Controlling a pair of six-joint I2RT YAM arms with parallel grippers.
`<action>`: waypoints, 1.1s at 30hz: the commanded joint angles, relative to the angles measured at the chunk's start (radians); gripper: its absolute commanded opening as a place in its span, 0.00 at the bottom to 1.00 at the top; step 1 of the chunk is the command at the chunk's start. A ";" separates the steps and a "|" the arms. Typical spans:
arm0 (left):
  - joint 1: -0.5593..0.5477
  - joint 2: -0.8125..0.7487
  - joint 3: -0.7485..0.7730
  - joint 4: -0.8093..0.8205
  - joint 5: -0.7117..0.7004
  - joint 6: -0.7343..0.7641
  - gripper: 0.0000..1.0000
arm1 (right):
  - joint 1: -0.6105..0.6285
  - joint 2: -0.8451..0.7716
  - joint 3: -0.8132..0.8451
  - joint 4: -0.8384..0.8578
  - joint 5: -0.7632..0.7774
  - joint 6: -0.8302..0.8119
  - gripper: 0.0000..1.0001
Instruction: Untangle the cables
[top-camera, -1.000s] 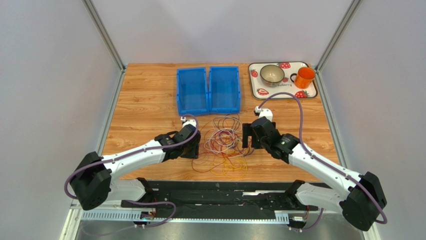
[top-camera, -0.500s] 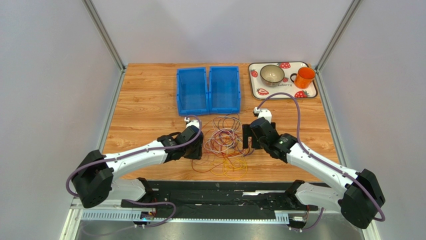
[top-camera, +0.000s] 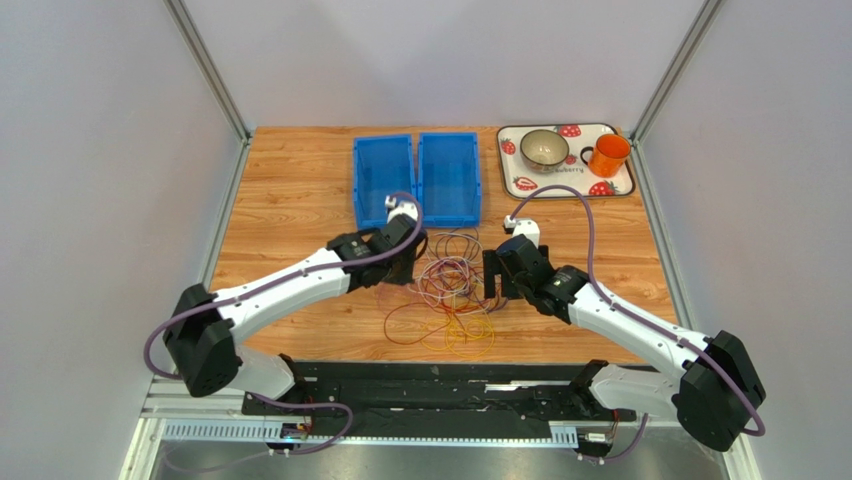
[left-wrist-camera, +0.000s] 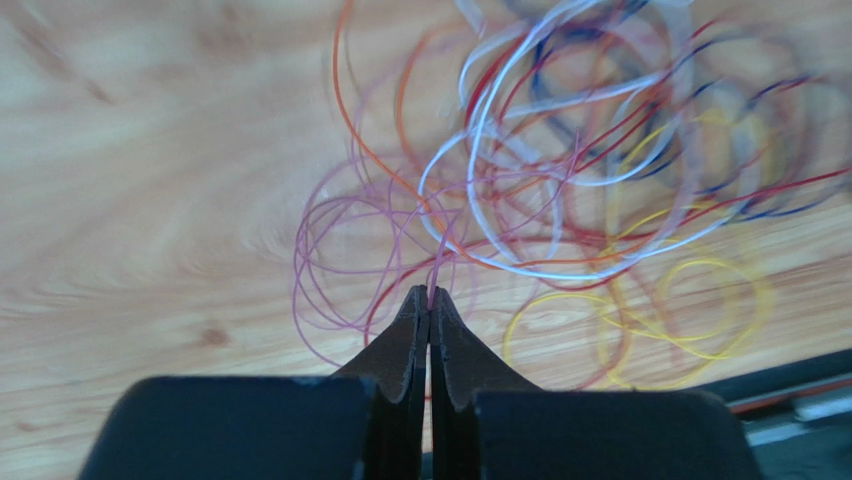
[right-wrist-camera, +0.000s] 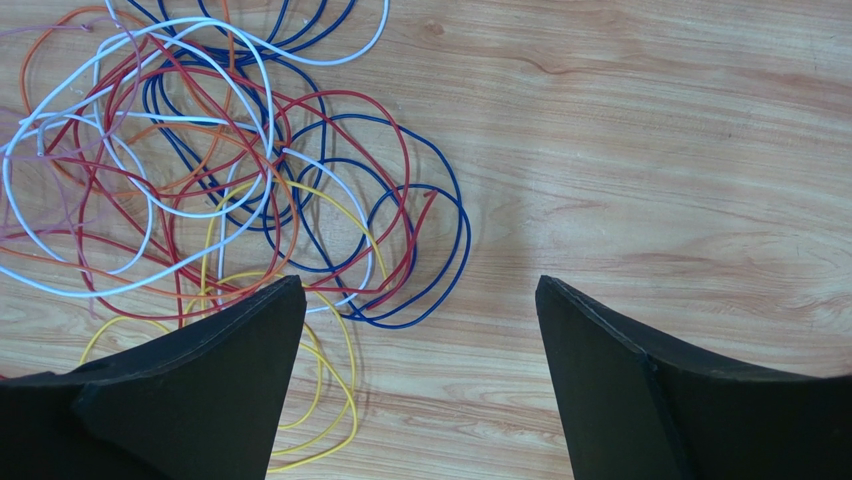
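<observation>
at the far side of the wooden table (top-camera: 290, 200), two blue bins (top-camera: 384, 182) stand side by side, only their own blue floors showing. to their right a strawberry-print tray (top-camera: 570, 183) holds a bowl (top-camera: 545, 149) and an orange mug (top-camera: 609, 154). the cables (top-camera: 450, 290) lie in a loose tangle on the wood between the two arms, nearer than the bins. the left gripper (left-wrist-camera: 430, 297) is pressed together on a pink strand (left-wrist-camera: 437, 255) that runs from its tips into the tangle; its arm reaches in diagonally, wrist just before the bins. the right gripper (right-wrist-camera: 417, 290) stands wide apart at the tangle's right edge, its left finger over yellow loops. since a second ago the left arm has swung from the tangle's near left side toward the bins; the right arm has barely shifted.
</observation>
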 joint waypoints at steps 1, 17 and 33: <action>-0.003 -0.134 0.345 -0.228 -0.152 0.116 0.00 | 0.002 -0.010 0.025 0.025 0.028 -0.004 0.90; -0.004 -0.227 0.986 -0.256 0.066 0.418 0.00 | 0.004 -0.007 0.045 0.059 -0.044 0.010 0.90; -0.004 -0.409 0.124 -0.115 -0.098 0.116 0.00 | 0.005 -0.147 0.032 0.232 -0.329 -0.058 0.90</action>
